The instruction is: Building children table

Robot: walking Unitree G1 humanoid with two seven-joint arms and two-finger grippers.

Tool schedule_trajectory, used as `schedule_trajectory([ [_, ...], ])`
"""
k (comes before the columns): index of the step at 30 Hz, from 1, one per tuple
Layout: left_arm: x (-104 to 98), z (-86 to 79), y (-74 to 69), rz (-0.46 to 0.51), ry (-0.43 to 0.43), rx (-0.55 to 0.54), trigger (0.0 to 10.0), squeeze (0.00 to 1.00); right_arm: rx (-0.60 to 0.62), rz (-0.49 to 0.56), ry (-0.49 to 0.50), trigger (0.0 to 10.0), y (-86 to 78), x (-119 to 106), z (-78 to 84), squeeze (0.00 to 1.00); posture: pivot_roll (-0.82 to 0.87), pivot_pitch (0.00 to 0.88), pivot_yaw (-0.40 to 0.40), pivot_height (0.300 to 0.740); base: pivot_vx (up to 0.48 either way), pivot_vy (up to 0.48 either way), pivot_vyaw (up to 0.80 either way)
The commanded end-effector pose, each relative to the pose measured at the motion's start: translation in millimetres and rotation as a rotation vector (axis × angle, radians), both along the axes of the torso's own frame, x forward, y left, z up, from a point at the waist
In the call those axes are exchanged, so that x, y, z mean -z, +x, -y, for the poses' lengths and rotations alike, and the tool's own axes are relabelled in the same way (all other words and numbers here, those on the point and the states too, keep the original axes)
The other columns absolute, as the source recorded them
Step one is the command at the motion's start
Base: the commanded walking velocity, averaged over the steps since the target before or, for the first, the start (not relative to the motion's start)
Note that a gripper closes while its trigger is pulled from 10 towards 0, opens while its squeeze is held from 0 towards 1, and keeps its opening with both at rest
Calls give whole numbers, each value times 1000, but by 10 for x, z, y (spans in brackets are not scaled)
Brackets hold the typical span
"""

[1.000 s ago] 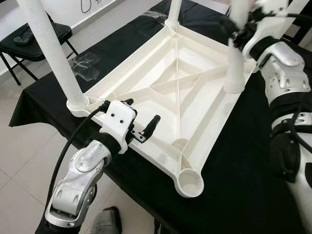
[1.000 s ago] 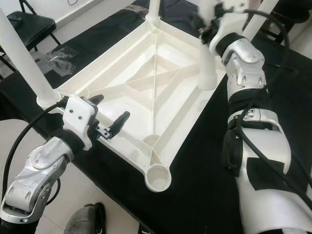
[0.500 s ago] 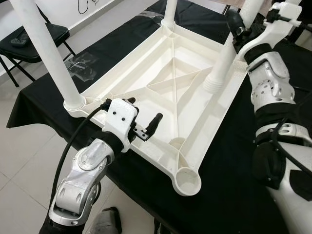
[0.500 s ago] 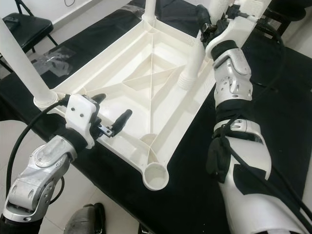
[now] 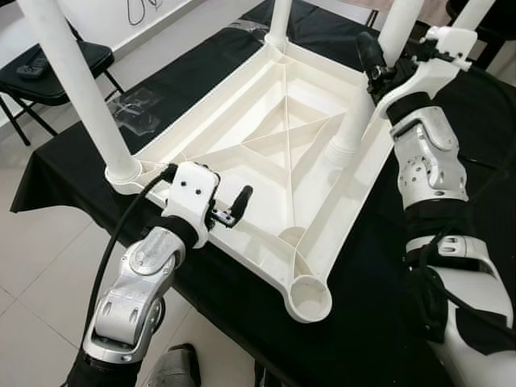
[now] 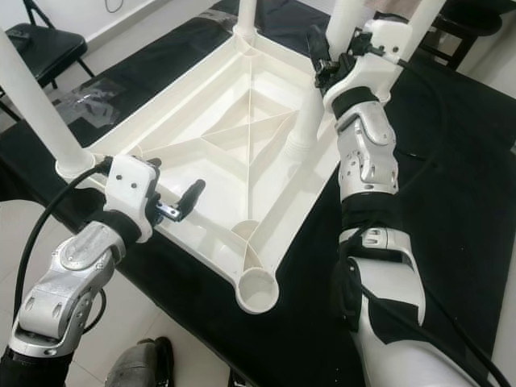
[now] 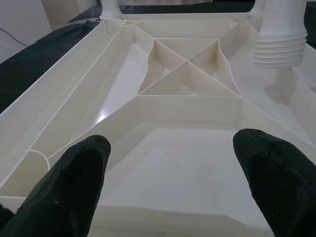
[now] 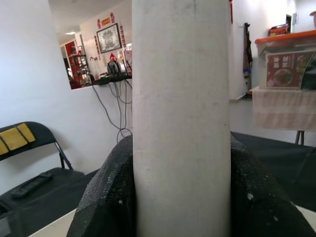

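White plastic children's table top (image 5: 266, 153), turned underside up, lies on a tabletop covered by a black cloth (image 5: 387, 314); its ribbed underside faces the camera. Three legs already stand upright in their corner sockets: one at the robot's near left (image 5: 76, 85), one at the far left and one at the far right (image 5: 280, 18). A fourth leg (image 5: 367, 89) is clamped between the fingers of the right tool (image 5: 372, 58); the right wrist view shows both black fingers (image 8: 111, 197) pressed against the white tube. Its ribbed lower end (image 7: 277, 42) hangs just above the underside, inboard of the far right corner and apparently not seated in any socket. The near corner socket (image 5: 309, 296) is empty. The left tool (image 5: 219, 211) stands open at the near rim of the table top, its two fingers (image 7: 74, 192) spread and gripping nothing; whether it touches the rim cannot be told.

Judged state of progress: roughly three quarters complete. Three legs are fitted, and the fourth, for the remaining socket, is in transit. The held leg must then be lined up over an open socket and pressed home. A black folding chair (image 5: 48, 68) stands on the floor at the far left.
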State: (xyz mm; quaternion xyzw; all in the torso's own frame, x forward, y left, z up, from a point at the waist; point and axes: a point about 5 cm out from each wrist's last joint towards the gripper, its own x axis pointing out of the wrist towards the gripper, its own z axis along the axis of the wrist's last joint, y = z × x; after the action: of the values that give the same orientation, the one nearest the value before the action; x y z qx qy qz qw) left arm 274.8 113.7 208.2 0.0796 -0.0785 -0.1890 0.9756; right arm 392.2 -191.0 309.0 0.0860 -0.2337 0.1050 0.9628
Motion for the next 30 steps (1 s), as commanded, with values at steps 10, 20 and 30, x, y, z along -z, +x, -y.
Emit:
schedule_trajectory([
  [10, 1, 33, 4, -6, -4, 6, 10000, 0, -27, -24, 47, 10000, -51, 60, -19, 0, 36, 203, -110, 740, 0, 0, -800],
  [20, -33, 52, 3, 6, 4, 10, 10000, 0, -59, 67, 135, 10000, -137, -197, 79, 0, 35, 202, -106, 740, 0, 0, -800],
  [30, -35, 55, 11, 6, 9, 10, 10000, 0, -69, 51, 142, 10000, -150, -177, 63, 0, 45, 200, -100, 740, 0, 0, -800],
])
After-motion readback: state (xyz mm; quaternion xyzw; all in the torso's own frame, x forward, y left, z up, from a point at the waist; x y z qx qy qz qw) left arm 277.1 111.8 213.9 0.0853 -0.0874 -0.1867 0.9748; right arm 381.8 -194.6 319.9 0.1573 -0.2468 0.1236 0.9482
